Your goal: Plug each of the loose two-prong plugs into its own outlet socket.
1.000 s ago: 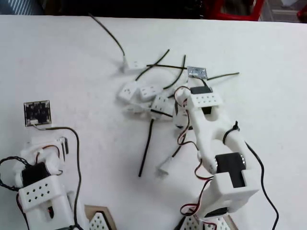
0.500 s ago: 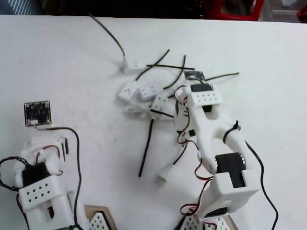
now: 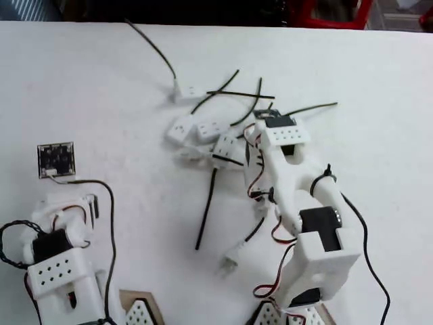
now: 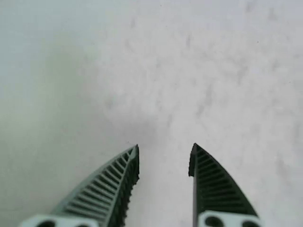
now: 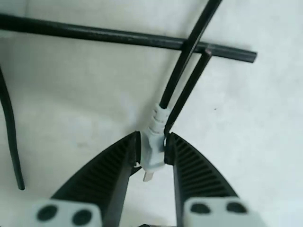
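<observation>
Right hand (image 5: 151, 143) pinches the small white two-prong plug (image 5: 153, 125), and I fear its thin black cord (image 5: 180, 71), crossing the long black cable (image 5: 94, 34), may snag and twist it loose.

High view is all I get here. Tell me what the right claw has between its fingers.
Observer: The right claw is shut on a white two-prong plug.
Operator: Report which way the prongs face.
Observer: A prong sticks out back toward the wrist camera; the black cord leads away from the claw.
Operator: Now give me the left claw.
Observer: The left claw is open above the white table, holding nothing.
</observation>
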